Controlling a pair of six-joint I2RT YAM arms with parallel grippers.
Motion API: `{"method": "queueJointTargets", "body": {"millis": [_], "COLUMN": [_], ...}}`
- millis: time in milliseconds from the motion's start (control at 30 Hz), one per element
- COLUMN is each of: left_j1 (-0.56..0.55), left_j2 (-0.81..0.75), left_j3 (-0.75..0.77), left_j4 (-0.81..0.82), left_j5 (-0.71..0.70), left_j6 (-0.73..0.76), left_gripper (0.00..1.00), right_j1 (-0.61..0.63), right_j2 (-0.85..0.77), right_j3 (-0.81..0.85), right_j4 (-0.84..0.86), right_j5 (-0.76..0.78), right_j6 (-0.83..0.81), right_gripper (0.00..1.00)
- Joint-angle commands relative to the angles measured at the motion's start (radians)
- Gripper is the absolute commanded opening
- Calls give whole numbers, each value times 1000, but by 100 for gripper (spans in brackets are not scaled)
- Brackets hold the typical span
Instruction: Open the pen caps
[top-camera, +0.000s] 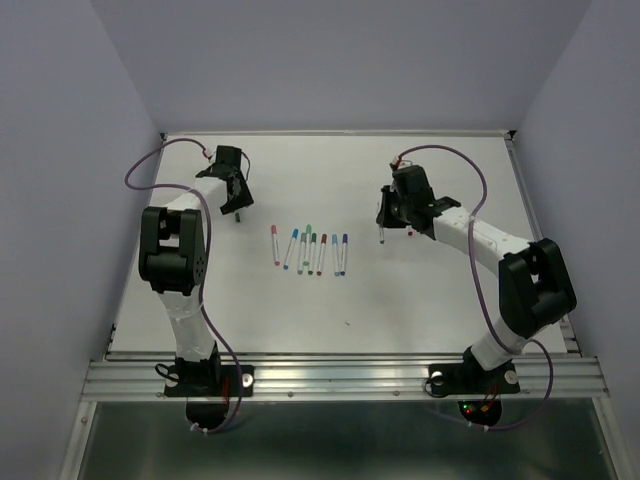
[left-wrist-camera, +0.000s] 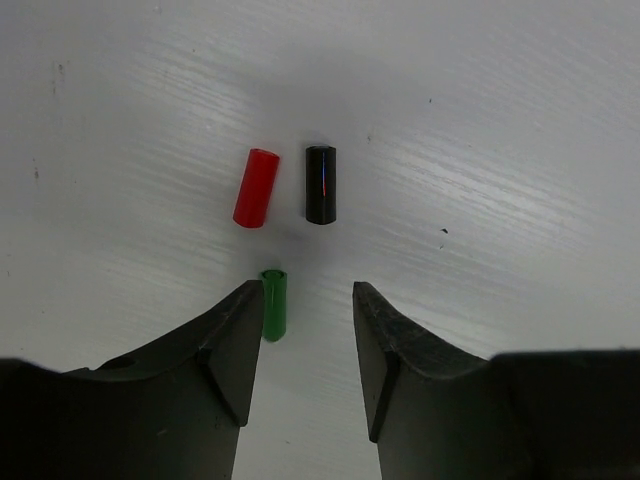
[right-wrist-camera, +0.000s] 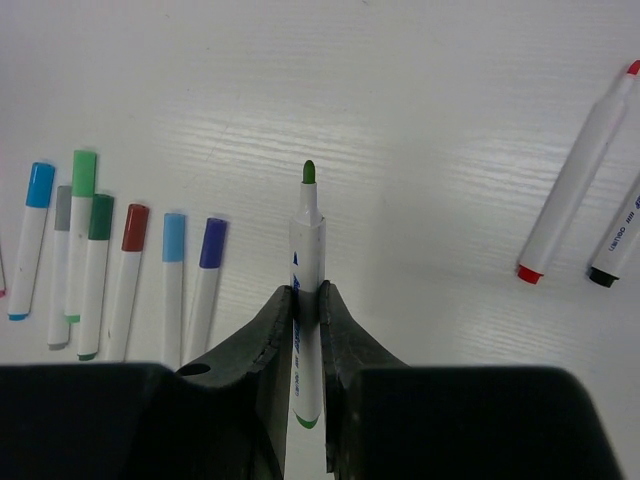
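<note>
3 smooth plastic cylinder caps on white desk (left-wrist-camera: 500, 120): red cap (left-wrist-camera: 256, 187), black cap (left-wrist-camera: 321, 184), green cap (left-wrist-camera: 274, 303). Left hand (left-wrist-camera: 308, 295) partly open, empty. Right hand (right-wrist-camera: 308, 297) clamped on 1 uncapped green pen (right-wrist-camera: 307, 235); 8 capped pens (right-wrist-camera: 133, 270) rowed alongside.

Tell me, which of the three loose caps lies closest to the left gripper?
The green cap, lying right beside one finger of the open left gripper. The red cap and black cap lie side by side farther out, clear of the fingers.

We find three loose caps (left-wrist-camera: 257, 188) left of the row of pens (top-camera: 310, 250), and three uncapped pens (right-wrist-camera: 575, 185) right of it.
</note>
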Motion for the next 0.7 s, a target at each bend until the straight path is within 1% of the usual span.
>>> {"method": "queueJointTargets", "body": {"millis": [0,100,200,233,300,333,367,400,500,667], "left_j1": [6,6,6,6,6,6,6,4,4,6], "left_j2": [-14,-30,-63,-87,-116,-150,-168,-185,-260,-310], "left_j3": [33,28,20,16,-6,-13,-23,-35,-56,-78], "left_j4": [-7,-4,0,9,32,42,49,58,86,106], "left_j5": [-10,-9,11,22,54,63,74,92,131,183], "left_j6": [7,8,10,11,14,17,19,22,26,25], "left_gripper": [53,57,64,72,81,89,92,99,99,99], "right_j1": [-8,-17,-26,-38,-51,-64,-80,-80,-108,-117], "right_j2": [-3,-9,-15,-17,-15,-12,-8,-3,24,109], "right_j3": [45,47,47,48,50,54,59,62,79,168], "right_j4": [3,-2,-11,-18,-31,-43,-51,-54,-58,-67], "right_j5": [20,36,49,53,88,105,120,140,155,198], "right_j6": [-7,-1,7,10,25,27,27,21,17,4], "right_gripper": [1,1,1,1,1,1,1,1,1,1]}}
